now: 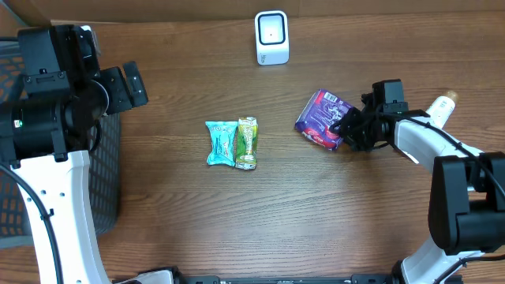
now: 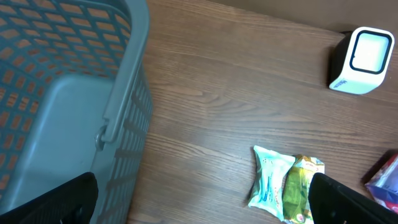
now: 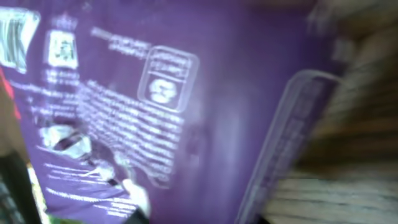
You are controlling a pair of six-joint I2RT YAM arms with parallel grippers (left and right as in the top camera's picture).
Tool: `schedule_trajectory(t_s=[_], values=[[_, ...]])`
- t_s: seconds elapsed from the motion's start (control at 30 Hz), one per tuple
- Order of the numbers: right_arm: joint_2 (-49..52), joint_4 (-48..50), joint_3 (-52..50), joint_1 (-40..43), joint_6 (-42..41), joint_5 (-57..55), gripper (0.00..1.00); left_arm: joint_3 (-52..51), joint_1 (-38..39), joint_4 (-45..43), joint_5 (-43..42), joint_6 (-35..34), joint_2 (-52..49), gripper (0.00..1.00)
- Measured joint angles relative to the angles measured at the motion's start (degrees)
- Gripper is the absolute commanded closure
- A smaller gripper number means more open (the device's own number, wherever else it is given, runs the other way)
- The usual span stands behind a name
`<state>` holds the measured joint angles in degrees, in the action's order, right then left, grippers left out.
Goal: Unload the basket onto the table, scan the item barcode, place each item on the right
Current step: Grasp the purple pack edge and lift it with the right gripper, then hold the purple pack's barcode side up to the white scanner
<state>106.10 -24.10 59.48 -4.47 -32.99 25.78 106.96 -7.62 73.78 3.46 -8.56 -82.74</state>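
Observation:
A purple packet (image 1: pixel 320 116) lies tilted at the right of the table, and my right gripper (image 1: pixel 348 128) is shut on its near right edge. In the right wrist view the purple packet (image 3: pixel 186 112) fills the frame, blurred, its white print facing the camera; the fingers are hidden by it. A white barcode scanner (image 1: pixel 271 37) stands at the back centre, also visible as the scanner (image 2: pixel 362 60) in the left wrist view. My left gripper (image 2: pixel 202 208) hangs open above the table near the basket, holding nothing.
A teal packet (image 1: pixel 221 143) and a green packet (image 1: pixel 247 143) lie side by side mid-table. A grey mesh basket (image 1: pixel 106 181) stands at the left edge, under the left arm. A white bottle-like object (image 1: pixel 441 108) sits beside the right arm.

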Motion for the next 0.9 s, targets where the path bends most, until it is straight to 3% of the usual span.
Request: schedule_trajectory(t_s=[0.13, 0.3, 0.43, 0.57, 0.73, 0.9], values=[[-0.20, -1.38, 0.76, 0.00, 1.38, 1.36, 0.96, 0.00, 0.00, 0.00, 0.00, 0.00, 0.00, 0.00], [-0.20, -14.16, 7.45, -0.15, 6.12, 0.85, 0.96, 0.00, 0.00, 0.00, 0.00, 0.00, -0.02, 0.00], [-0.22, -28.06, 22.03, -1.70, 9.84, -6.80, 0.96, 0.00, 0.00, -0.02, 0.00, 0.00, -0.02, 0.01], [-0.76, -32.68, 37.33, -6.01, 12.41, -20.63, 0.96, 0.00, 0.00, 0.00, 0.00, 0.02, -0.02, 0.01], [-2.56, -24.06, 45.00, -14.64, 19.50, -43.95, 0.96, 0.00, 0.00, -0.02, 0.00, 0.00, 0.00, 0.00], [-0.50, -3.28, 45.18, -20.98, 37.20, -62.55, 0.96, 0.00, 0.00, 0.00, 0.00, 0.00, -0.02, 0.00]])
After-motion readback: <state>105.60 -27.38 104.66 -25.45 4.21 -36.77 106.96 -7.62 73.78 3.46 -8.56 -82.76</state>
